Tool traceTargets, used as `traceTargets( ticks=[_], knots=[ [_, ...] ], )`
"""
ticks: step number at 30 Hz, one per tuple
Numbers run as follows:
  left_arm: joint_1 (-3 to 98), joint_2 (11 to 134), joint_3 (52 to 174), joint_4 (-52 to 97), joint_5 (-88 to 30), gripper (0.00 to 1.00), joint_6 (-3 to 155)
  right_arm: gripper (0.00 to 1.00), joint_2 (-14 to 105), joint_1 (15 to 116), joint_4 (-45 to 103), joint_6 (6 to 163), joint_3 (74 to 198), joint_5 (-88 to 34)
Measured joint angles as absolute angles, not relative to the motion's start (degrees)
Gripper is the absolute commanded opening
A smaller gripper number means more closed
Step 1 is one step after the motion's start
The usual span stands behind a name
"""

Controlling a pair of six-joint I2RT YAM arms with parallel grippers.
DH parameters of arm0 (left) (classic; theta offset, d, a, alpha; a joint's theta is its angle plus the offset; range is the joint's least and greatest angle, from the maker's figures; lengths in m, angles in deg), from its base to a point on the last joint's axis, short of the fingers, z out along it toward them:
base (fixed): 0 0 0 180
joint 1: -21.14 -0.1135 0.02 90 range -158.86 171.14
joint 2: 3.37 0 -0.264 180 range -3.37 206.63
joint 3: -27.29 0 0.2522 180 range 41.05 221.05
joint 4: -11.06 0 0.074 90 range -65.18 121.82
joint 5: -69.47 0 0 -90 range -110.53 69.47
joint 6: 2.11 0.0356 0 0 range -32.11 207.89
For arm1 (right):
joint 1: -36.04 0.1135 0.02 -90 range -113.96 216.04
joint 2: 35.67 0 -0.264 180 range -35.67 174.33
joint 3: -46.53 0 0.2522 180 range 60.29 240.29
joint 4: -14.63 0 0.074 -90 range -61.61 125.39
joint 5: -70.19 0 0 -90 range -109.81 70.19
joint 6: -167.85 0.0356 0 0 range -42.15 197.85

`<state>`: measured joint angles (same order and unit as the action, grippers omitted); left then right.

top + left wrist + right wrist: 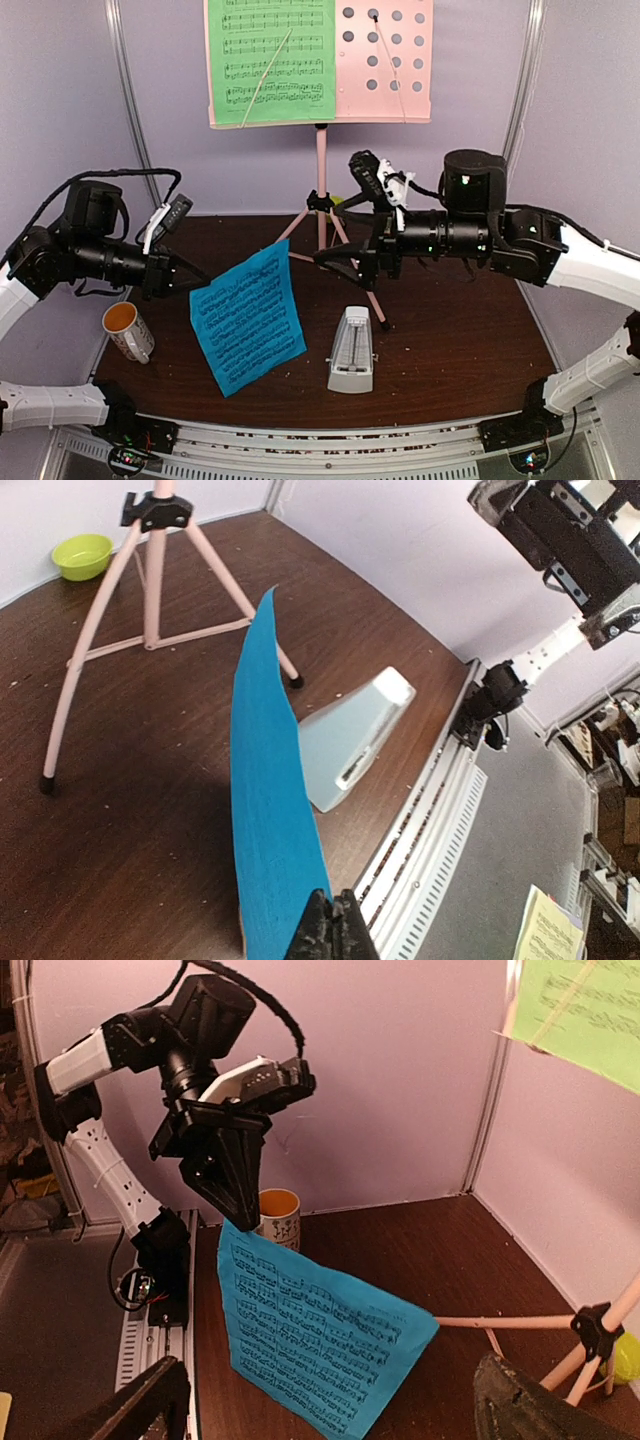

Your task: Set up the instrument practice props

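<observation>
The pink music stand (385,55) stands at the back, and the green sheet (270,60) rests on the left half of its perforated desk. My left gripper (197,277) is shut on the upper left corner of the blue sheet (248,315), holding it upright above the table. In the left wrist view the fingertips (335,912) pinch the sheet's edge (268,810). The white-grey metronome (351,350) stands to the right of the sheet. My right gripper (335,258) hangs open in front of the tripod, facing the blue sheet (320,1335), with nothing between its fingers (140,1405).
A white patterned mug (128,330) stands at the left edge, behind the blue sheet as seen from the right wrist (279,1215). A lime-green bowl (82,555) sits behind the tripod legs (150,600). Purple walls close in the back and sides.
</observation>
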<state>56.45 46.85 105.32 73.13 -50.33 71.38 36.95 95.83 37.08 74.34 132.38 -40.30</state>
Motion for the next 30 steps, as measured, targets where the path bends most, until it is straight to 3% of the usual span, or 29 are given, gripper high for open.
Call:
traceTargets(
  ticks=[7, 15, 20, 22, 25, 28, 29, 30],
  knots=[
    [61.6, 50.0, 107.5, 73.6, -53.0, 0.00, 72.9, 0.96, 49.8, 102.6, 50.9, 57.8, 153.4, -40.3],
    [64.4, 52.8, 109.4, 74.6, -54.6, 0.00, 74.4, 0.84, 61.8, 104.8, 63.6, 48.3, 163.2, -38.9],
    [64.8, 52.9, 110.3, 74.6, -55.8, 0.00, 74.8, 0.57, 65.7, 105.2, 67.4, 44.8, 163.4, -35.9],
    [64.8, 53.0, 110.3, 74.6, -56.0, 0.00, 75.0, 0.39, 66.9, 105.6, 68.3, 43.7, 164.1, -34.0],
    [64.8, 53.2, 110.4, 74.6, -56.1, 0.00, 75.0, 0.03, 68.1, 105.9, 69.3, 42.8, 165.5, -31.3],
    [64.8, 53.1, 110.4, 74.3, -56.0, 0.00, 74.9, 0.00, 68.1, 106.4, 69.8, 42.3, 165.9, -30.1],
    [64.8, 52.9, 110.4, 74.0, -55.8, 0.03, 74.9, 0.00, 68.0, 106.4, 69.8, 42.6, 165.9, -29.9],
    [64.8, 52.6, 110.4, 73.8, -55.1, 0.16, 74.6, 0.00, 67.8, 106.4, 69.8, 42.8, 165.9, -29.9]
  ],
)
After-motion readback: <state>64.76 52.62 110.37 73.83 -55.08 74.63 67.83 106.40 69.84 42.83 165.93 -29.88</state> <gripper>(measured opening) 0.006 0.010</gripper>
